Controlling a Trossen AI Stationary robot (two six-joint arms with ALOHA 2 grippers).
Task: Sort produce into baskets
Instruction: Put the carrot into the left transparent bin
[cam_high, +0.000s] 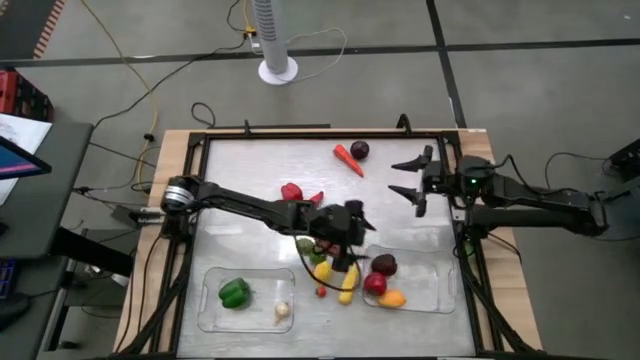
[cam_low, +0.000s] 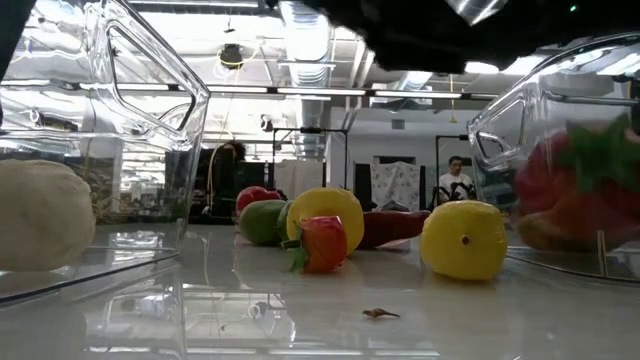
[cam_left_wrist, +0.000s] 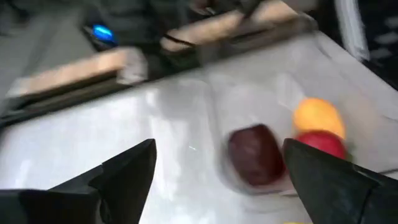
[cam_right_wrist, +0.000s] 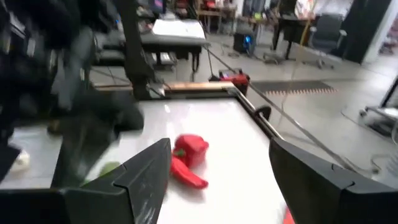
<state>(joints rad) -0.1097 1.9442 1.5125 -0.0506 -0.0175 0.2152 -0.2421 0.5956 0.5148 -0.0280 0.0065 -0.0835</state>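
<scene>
My left gripper (cam_high: 362, 245) (cam_left_wrist: 221, 149) hangs open at the far left corner of the right basket (cam_high: 432, 290), nothing between its fingers. Just beyond its fingertips a dark plum (cam_left_wrist: 255, 155) (cam_high: 383, 265) lies on that basket's floor beside a red fruit (cam_high: 374, 284) and an orange one (cam_high: 393, 297). The left basket (cam_high: 212, 312) holds a green pepper (cam_high: 235, 292) and garlic (cam_high: 283, 311). Between the baskets lie a lemon (cam_high: 322, 270), a second yellow piece (cam_high: 348, 283) and a small red piece (cam_high: 321, 291). My right gripper (cam_high: 395, 177) (cam_right_wrist: 221, 146) is moving, open, at the far right, above the table.
A red pepper (cam_high: 291, 191) (cam_right_wrist: 191, 146) and a red chilli (cam_high: 315, 198) lie mid-table behind the left arm. A carrot (cam_high: 348, 158) and another plum (cam_high: 359, 150) lie near the far edge. A green piece (cam_high: 305, 245) sits under the left arm. A black frame rims the table.
</scene>
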